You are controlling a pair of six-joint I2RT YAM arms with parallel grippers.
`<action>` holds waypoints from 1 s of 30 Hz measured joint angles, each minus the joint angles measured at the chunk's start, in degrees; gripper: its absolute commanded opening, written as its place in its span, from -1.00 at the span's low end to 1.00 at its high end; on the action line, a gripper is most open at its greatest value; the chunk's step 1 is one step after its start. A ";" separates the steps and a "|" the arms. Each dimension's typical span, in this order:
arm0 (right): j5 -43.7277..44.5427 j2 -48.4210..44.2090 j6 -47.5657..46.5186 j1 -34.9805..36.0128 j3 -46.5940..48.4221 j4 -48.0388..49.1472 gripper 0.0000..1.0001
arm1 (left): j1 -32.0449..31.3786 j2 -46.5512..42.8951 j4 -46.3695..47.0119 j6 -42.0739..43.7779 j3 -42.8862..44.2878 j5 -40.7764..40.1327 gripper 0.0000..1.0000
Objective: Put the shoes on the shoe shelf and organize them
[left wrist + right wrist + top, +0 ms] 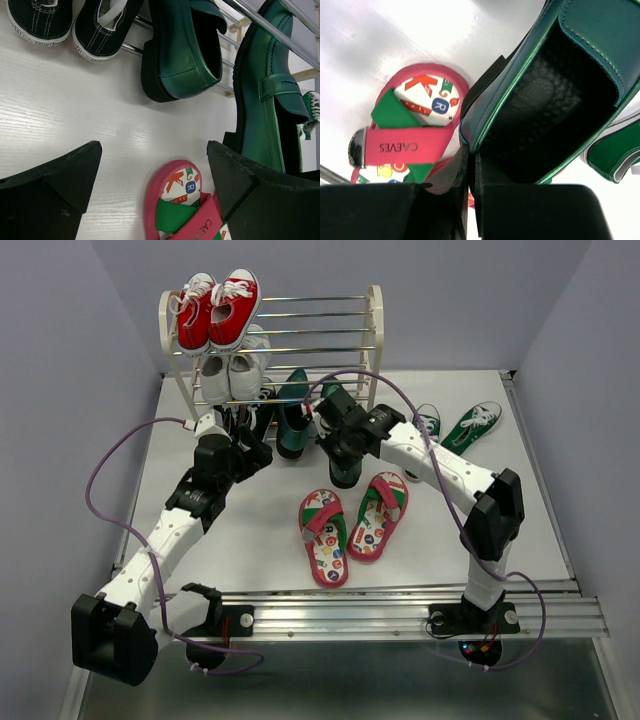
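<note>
My right gripper (pixel 338 445) (pixel 472 165) is shut on the heel wall of a dark teal slip-on (pixel 346 470) (pixel 550 95), held in front of the shoe shelf (pixel 372 330). The other teal slip-on (pixel 291 422) (pixel 182 50) leans toe-up against the shelf's bottom rods (pixel 280 30). My left gripper (pixel 258 452) (pixel 152 170) stands open and empty above the table, beside that shoe. Two red flip-flops (pixel 323 536) (pixel 378 514) with green straps lie mid-table; one flip-flop (pixel 175 205) shows below my left fingers. Two green sneakers (pixel 428 423) (pixel 472 426) lie right of the shelf.
Red sneakers (pixel 217 310) sit on the shelf's top tier and white sneakers (pixel 232 370) on the middle tier. Black sneakers (pixel 100 30) take the left of the bottom tier. Grey walls close in the table on three sides.
</note>
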 measured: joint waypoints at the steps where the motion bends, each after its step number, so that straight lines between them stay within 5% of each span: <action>1: 0.39 0.44 0.00 0.00 0.15 0.52 -0.99 | 0.00 0.00 0.00 -0.02 0.00 0.00 0.98; 30: -0.94 13.11 -2.64 -7.52 9.42 10.64 -0.99 | 0.02 -4.72 -5.05 -2.99 0.09 -1.36 0.98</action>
